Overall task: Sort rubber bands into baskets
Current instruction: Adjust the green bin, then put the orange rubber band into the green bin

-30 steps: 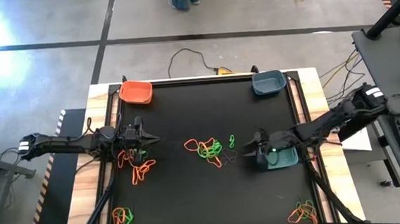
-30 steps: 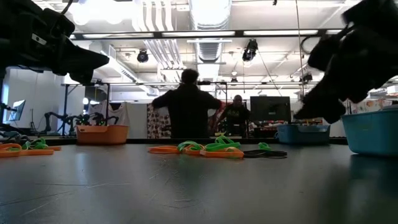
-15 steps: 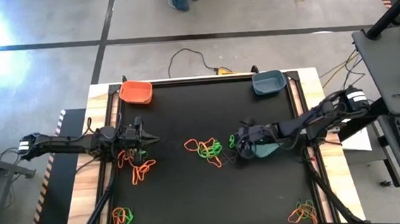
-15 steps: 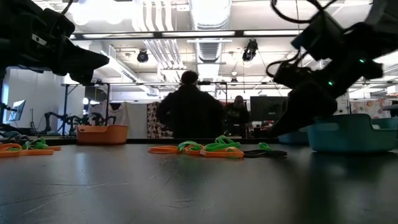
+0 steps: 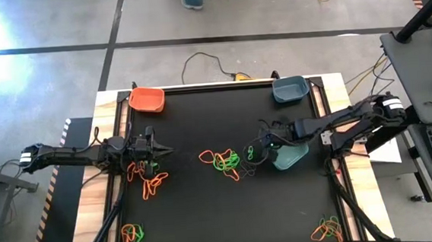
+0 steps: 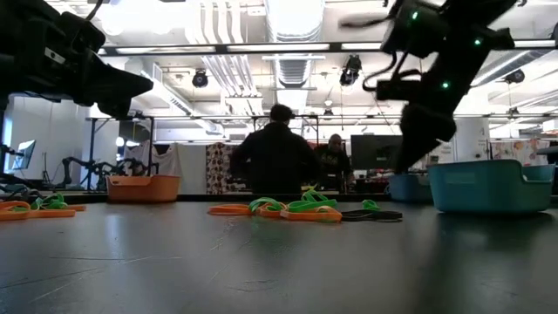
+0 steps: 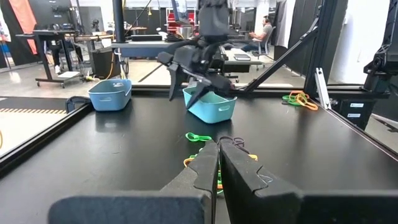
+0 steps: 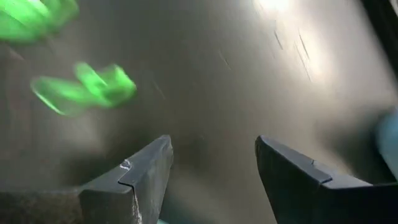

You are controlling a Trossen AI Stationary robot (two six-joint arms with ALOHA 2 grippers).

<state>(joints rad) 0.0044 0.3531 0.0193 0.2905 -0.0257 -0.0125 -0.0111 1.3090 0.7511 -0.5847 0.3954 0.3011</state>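
Observation:
Rubber bands in orange, green and dark lie in a loose pile (image 5: 223, 161) at the table's middle; more lie in heaps at the left (image 5: 148, 179) and in the near corners (image 5: 132, 236) (image 5: 328, 230). The orange basket (image 5: 147, 100) and the blue basket (image 5: 289, 90) stand at the far corners. The teal basket (image 5: 290, 158) stands right of the middle pile. My right gripper (image 5: 261, 145) hangs open above the table between that pile and the teal basket, pointing down at a slant, nothing between its fingers (image 8: 149, 171). A green band (image 8: 84, 90) lies ahead of it. My left gripper (image 7: 217, 152) is shut, level, at the left.
Bare black mat lies between the heaps. The table's wooden rim (image 5: 343, 120) and the arms' cables run along both sides. In the low view a person (image 6: 277, 157) stands in the room beyond the far edge.
My right gripper has gone from the teal basket toward the middle pile and the far edge. It has risen and tipped to point steeply down, its fingers staying open. The teal basket now stands closer to the table's middle than a second ago.

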